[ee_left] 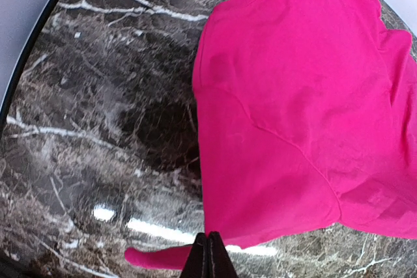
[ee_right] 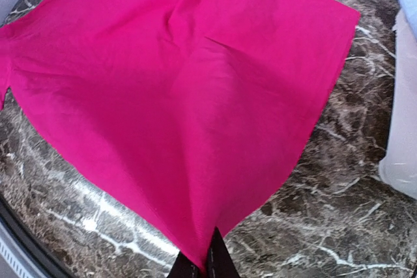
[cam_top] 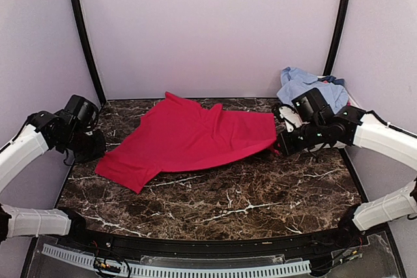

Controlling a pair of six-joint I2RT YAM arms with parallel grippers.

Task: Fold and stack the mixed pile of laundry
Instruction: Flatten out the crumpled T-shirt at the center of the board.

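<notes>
Dark brown marble-patterned tabletop with white veins, enclosed by pale lilac walls, seen from above and behind two robot arms with white and black links.

One red-pink soft cloth garment lies spread across the middle of the table, mostly flat, with a few shallow creases. Its far corner points toward the back wall and a lower corner reaches toward the left front.

In the far right corner, against the wall, sits a crumpled heap of light-blue cloth. It lies near the red-pink garment's right edge without touching it.

The left gripper is at the table's left side. In its wrist view the two dark fingers are pressed together at the garment's near edge, and a narrow tongue of the cloth sticks out beside them.

The right gripper is at the garment's right corner, in front of the light-blue heap. Its fingers are clamped together on that corner. The cloth narrows to a point where it enters them, and folds fan out from there across the fabric.
</notes>
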